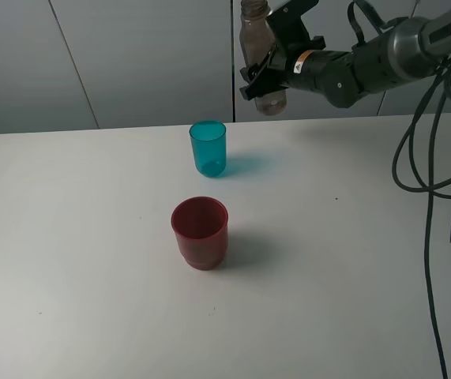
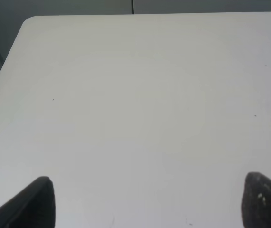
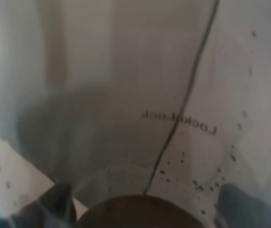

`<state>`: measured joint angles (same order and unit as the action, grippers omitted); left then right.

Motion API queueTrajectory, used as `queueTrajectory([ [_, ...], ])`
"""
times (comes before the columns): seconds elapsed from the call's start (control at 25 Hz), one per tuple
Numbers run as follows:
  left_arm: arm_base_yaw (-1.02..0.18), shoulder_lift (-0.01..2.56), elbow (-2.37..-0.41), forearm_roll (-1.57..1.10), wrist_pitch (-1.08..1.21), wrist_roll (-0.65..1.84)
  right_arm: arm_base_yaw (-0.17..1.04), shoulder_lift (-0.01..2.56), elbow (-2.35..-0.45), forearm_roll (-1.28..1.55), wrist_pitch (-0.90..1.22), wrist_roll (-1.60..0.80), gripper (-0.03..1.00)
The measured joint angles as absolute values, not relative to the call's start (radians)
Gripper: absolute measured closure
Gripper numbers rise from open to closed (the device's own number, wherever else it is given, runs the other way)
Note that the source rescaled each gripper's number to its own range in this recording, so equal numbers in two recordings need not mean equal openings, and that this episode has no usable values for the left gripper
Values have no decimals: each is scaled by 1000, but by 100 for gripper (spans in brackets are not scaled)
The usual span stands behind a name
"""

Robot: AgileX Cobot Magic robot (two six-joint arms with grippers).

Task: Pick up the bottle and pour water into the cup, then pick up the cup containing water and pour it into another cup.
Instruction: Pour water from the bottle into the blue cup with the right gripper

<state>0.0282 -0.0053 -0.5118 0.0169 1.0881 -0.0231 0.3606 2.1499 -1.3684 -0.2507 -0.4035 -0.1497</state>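
The smoky grey-brown bottle [image 1: 258,55] hangs in the air near the back wall, roughly upright, its top cut off by the frame edge. My right gripper [image 1: 271,69] is shut on its lower body. In the right wrist view the bottle [image 3: 126,104] fills the picture between the dark fingers [image 3: 54,204]. The teal cup [image 1: 208,148] stands upright on the white table [image 1: 67,260], below and left of the bottle. The dark red cup [image 1: 200,232] stands upright in front of the teal one. My left gripper [image 2: 147,204] is open over bare table and is out of the exterior view.
Black cables [image 1: 430,158] hang from the right arm over the table's right side. A grey panelled wall [image 1: 130,55] runs behind the table's back edge. The left wrist view shows the table's far corner [image 2: 28,21].
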Motion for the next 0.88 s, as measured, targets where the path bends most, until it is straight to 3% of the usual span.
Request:
queueTrajectory([
  [0.88, 28, -5, -512, 17, 1088, -23, 388, 2218, -1429, -242, -395, -794, 90],
])
